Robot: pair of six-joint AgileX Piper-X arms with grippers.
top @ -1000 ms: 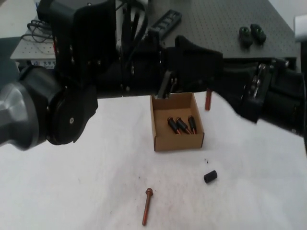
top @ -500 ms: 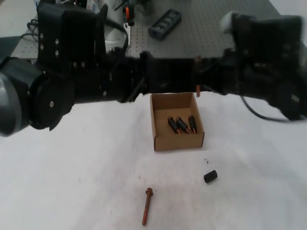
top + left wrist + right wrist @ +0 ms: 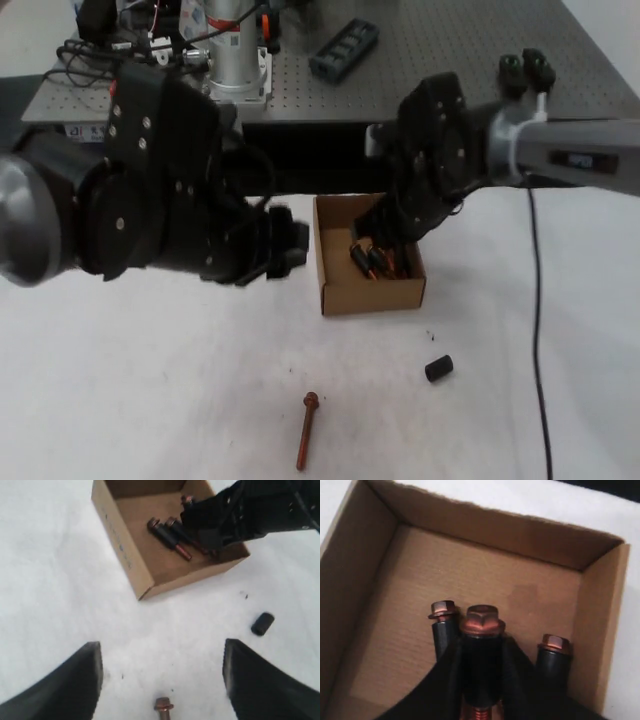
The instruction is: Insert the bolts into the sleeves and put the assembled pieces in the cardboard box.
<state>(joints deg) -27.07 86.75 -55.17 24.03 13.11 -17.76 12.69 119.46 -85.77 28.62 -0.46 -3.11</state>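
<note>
Two pieces (image 3: 443, 627), each a bolt seated in a sleeve, are lying on the floor of the box (image 3: 485, 527), and your right gripper (image 3: 481, 680) is hanging just inside it with a third piece (image 3: 481, 647). Its jaws are pinching the black sleeve of that piece from both sides, with the copper head standing clear of the fingers. More may be lying hidden beneath the gripper, so you are not getting a sure count from these pictures. Judging by that, you are nearing the end of this drop: the third piece is showing between the two on the floor but is not yet released. One pair is waiting outside the box. The loose bolt (image 3: 306, 432) is lying on the near side of the white cloth (image 3: 150, 380), and the loose sleeve (image 3: 438, 368) is lying well apart from it, near the box's front corner. Your left gripper (image 3: 161, 655) is hovering over the cloth beside the box, jaws spread wide and holding nothing, with the loose bolt's head just below it. As a judgement, most of the job is looking done. What is remaining is letting go of this piece, then mating the last bolt and sleeve and boxing them.
</note>
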